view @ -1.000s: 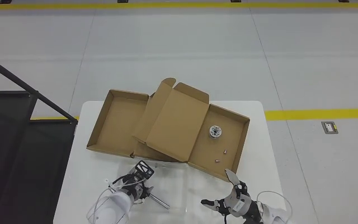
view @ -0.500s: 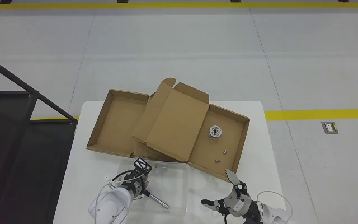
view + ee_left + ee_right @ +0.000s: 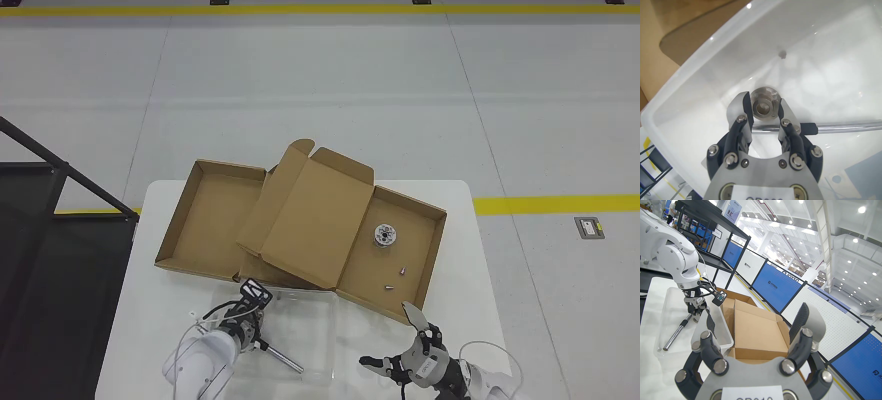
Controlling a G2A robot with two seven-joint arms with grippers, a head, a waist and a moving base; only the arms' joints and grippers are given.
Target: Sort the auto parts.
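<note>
**Round part is being picked from the bin**

The left gripper is down inside the clear bin. Its fingers are closing around a round metal part, just beside a shiny rod lying in the bin. I think this is the pick-up step. Next, the fingers need to finish closing and lift up.

The right gripper hangs with its fingers spread wide, holding nothing. More small parts lie in the brown box on the white surface.

The room is a big bright hall with blue panels and yellow floor lines.
</note>
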